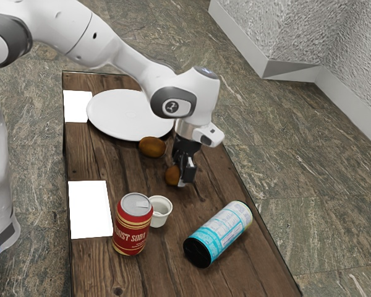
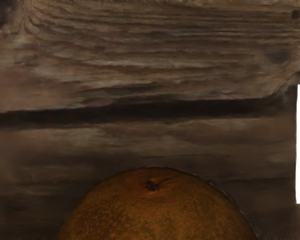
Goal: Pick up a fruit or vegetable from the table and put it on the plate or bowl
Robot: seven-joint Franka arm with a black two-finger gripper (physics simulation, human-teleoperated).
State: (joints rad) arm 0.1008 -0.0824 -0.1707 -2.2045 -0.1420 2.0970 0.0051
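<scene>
A small brown round fruit (image 1: 171, 175) rests low over the wooden table (image 1: 222, 179), just in front of the white plate (image 1: 125, 113). My gripper (image 1: 182, 173) points straight down over it and is shut on the fruit, one finger on each side. In the wrist view the same fruit (image 2: 155, 210) is directly under my hand, its stem dimple facing up. A second, larger brown fruit (image 1: 152, 146) lies apart from my hand, at the plate's near rim.
A red soda can (image 1: 132, 224) and a small white cup (image 1: 160, 210) stand nearer the front. A teal-labelled bottle (image 1: 219, 233) lies on its side at the front right. Two white cards (image 1: 89, 209) (image 1: 78, 106) lie along the exterior view's left edge of the table.
</scene>
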